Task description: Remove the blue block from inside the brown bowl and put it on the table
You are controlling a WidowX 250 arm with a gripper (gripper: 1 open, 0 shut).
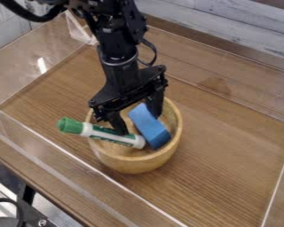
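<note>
The block (148, 127) lies inside the bowl (132, 158), in its 3 o'clock half, tilted with one end propped toward the far rim. A green-capped marker (99, 133) lies across the 9 o'clock side, its capped end jutting over the rim. The hand (124, 113) points straight down into the bowl with its fingers spread wide; nothing is held. One dark finger (158, 97) stands by the block's far end; the other comes down between block and marker. Whether any finger touches the block cannot be told.

You should expect the block to be light and rigid, with plain flat faces that offer good purchase but may slide a little. Take hold across its two long side faces, near the middle, so it does not pivot. Its tilt means one finger may reach it first and nudge it. Keep your near finger off the marker, which looks free to roll. The table (227, 133) at 3 o'clock of the bowl offers room for setting down.
</note>
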